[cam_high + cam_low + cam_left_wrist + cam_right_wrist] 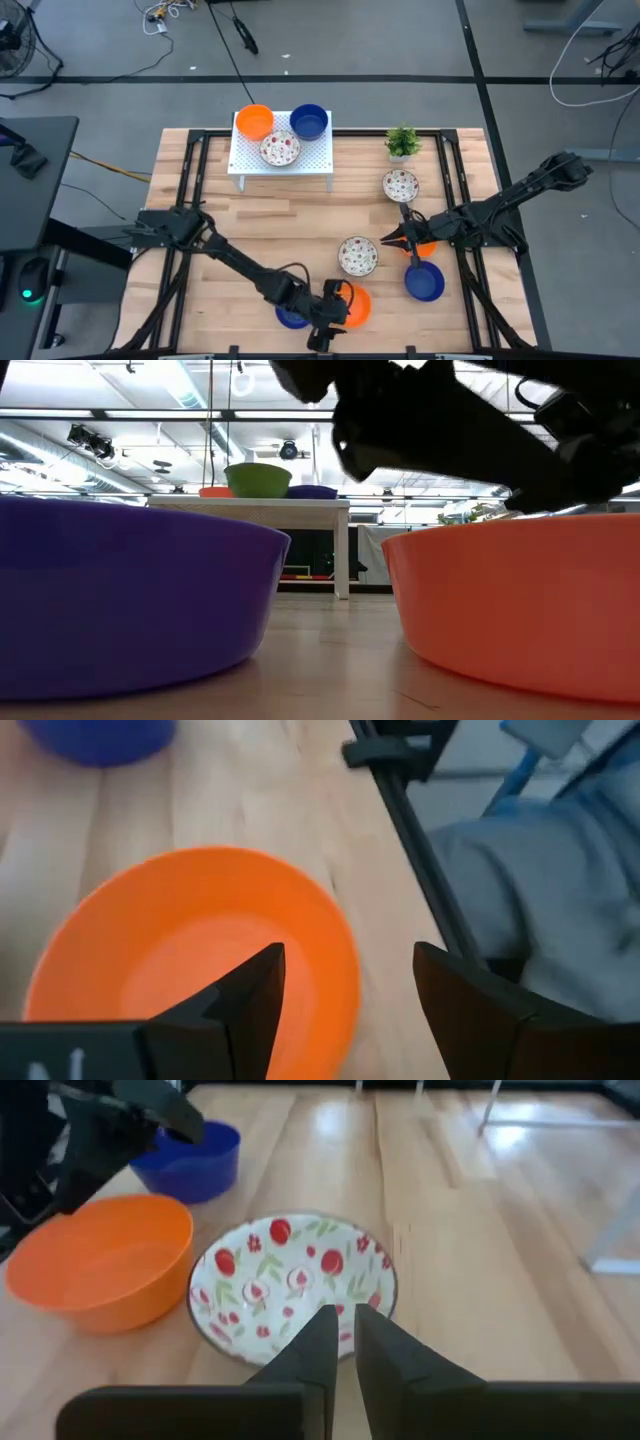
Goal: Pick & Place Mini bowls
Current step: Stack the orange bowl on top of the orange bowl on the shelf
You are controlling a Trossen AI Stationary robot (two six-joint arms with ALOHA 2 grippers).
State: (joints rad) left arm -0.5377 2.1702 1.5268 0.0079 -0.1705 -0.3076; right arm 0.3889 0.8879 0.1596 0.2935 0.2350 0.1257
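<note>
My left gripper (pixel 333 303) is open at the table's near edge. In the left wrist view (pixel 345 970) one finger is over the inside of an orange mini bowl (pixel 190 950) and the other is outside its rim. A blue bowl (pixel 291 316) sits beside it. My right gripper (pixel 386 240) is shut and empty, its tips (pixel 342 1330) at the near rim of a white red-speckled bowl (pixel 292 1275) that rests on the table. Under the right arm lie an orange bowl (pixel 422 249) and a blue bowl (pixel 424 282). Another speckled bowl (pixel 400 185) sits farther back. My left gripper's fingers stand on either side of the orange bowl's rim (pixel 352 982), coming from above; I cannot tell whether they touch it. The bowl sits flat on the table. My right gripper's shut tips are by the speckled bowl's rim (pixel 335 1360); I cannot tell whether they touch it.
A white perforated rack (pixel 281 158) at the far side carries an orange, a blue and a speckled bowl. A small green plant (pixel 402 142) stands at the far right. Black frame rails (pixel 450 180) run along the table's sides. Bare wood lies at the middle left.
</note>
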